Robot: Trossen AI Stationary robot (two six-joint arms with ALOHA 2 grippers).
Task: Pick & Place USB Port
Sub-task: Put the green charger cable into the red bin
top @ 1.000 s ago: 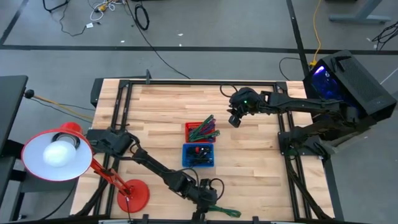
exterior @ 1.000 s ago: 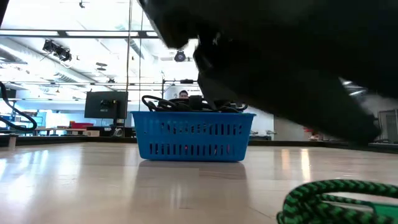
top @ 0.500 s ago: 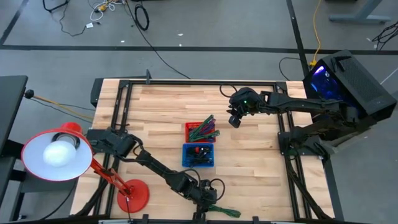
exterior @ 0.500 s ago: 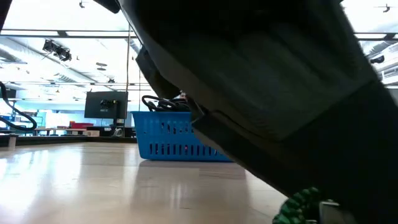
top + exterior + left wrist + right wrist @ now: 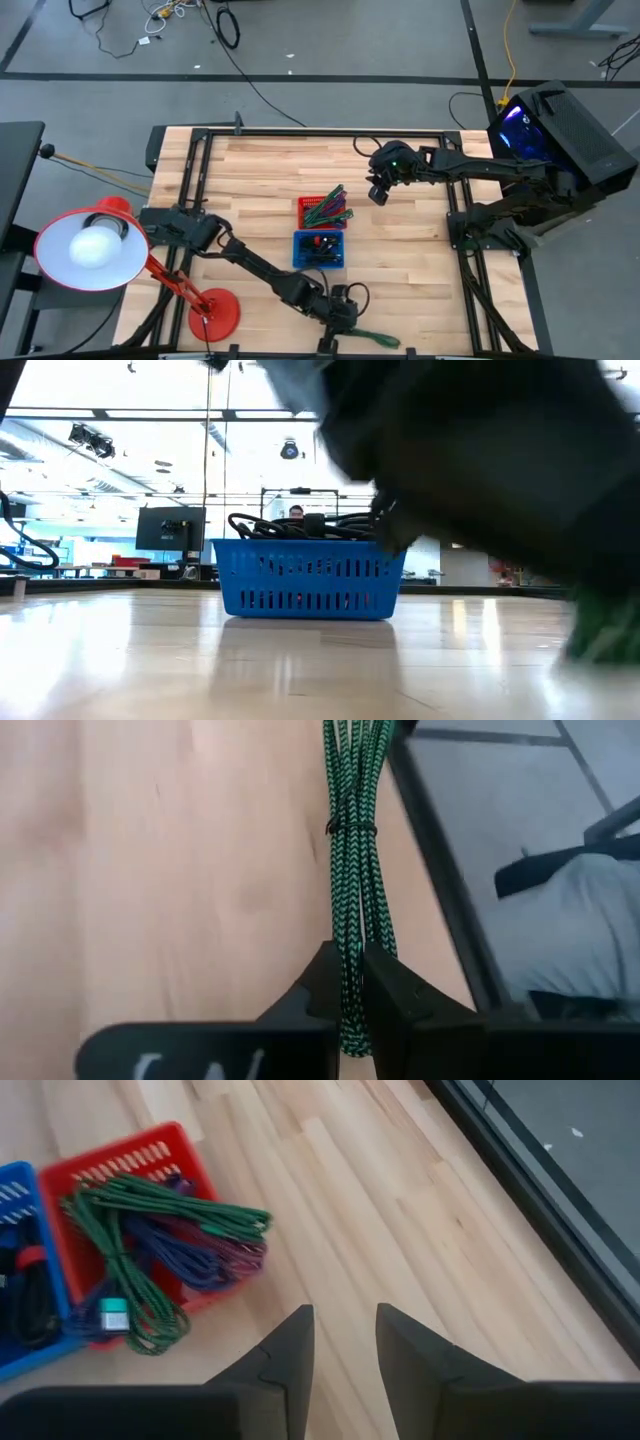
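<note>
1. Since the earlier frame, the left gripper (image 5: 345, 318) has slid a little farther along the desk's near edge, toward the right corner, and the green cable (image 5: 372, 338) has gone with it.
2. Its two fingers (image 5: 395, 995) are pressed together on the green cable (image 5: 352, 920), pinching the bundled strands close to one end.
3. That cable lies stretched out on the wooden desk (image 5: 260, 180), right beside the near edge, about midway between the two near corners.
4. At the desk's middle sits a blue basket (image 5: 320, 250) of dark cables, with a red basket (image 5: 323, 211) touching its far side.
5. More green and purple cables (image 5: 165, 1240) fill the red basket.
6. Toward the far right corner, the right gripper (image 5: 377, 192) hangs above bare wood with its fingers (image 5: 288, 1350) spread, empty.
</note>
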